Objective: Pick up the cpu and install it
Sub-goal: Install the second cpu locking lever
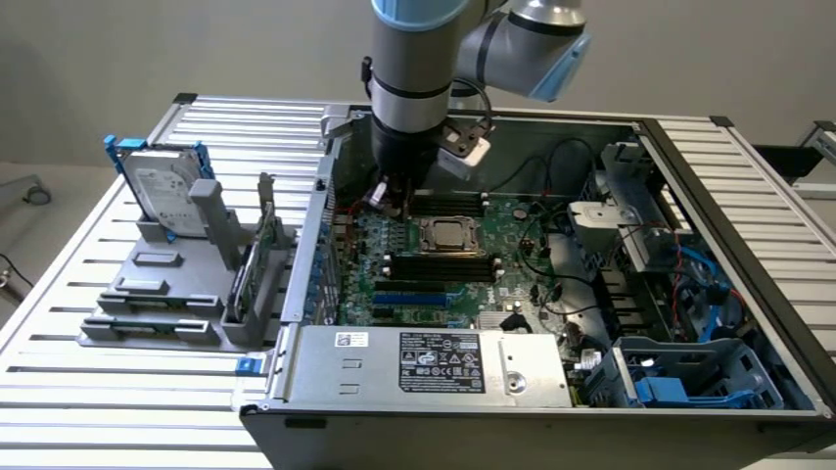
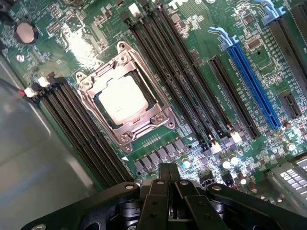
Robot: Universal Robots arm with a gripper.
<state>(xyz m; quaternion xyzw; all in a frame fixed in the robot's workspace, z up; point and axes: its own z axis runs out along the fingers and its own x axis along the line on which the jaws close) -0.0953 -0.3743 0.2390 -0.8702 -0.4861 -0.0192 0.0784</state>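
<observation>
Claw (image 2: 169,173) shut, empty — arm upright inside the case, above the socketed cpu (image 2: 123,98).

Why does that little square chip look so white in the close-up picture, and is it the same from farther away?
Wrist view: light glares off the cpu and the board beside it, washing them pale. Exterior view: the cpu reads even grey, the case interior dimmer.

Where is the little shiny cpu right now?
The cpu sits in its metal socket frame on the green motherboard, between the long black memory slots, inside the open computer case.
</observation>
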